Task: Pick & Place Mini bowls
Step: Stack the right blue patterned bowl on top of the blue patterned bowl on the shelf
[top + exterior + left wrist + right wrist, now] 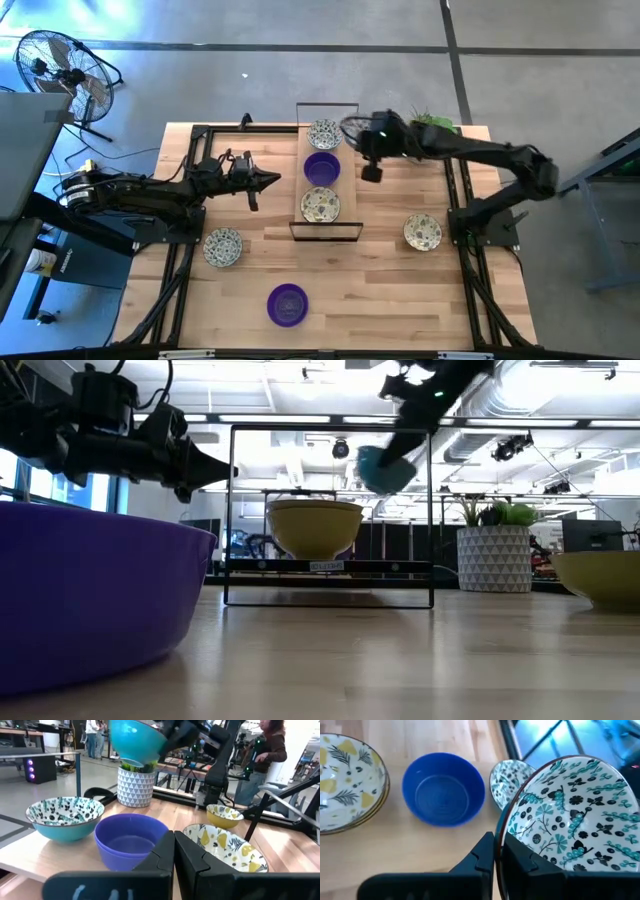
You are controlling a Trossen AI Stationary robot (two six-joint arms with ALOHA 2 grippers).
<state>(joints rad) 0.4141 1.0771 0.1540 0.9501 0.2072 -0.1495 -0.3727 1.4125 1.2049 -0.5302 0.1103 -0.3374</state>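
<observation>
Teal patterned bowl [570,815] rim pinched in right pincer [498,851], seemingly tilted, above rack [327,176]

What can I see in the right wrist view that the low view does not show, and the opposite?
Only the right wrist view shows the teal floral inside of the held bowl, with the right gripper shut on its rim, and the tray's three bowls from above, with the purple bowl in the middle.

Only the low view shows the white pot with a plant, the left gripper hanging shut in the air, and a big purple bowl close to the camera.

Both show the held bowl raised over the tray.
</observation>
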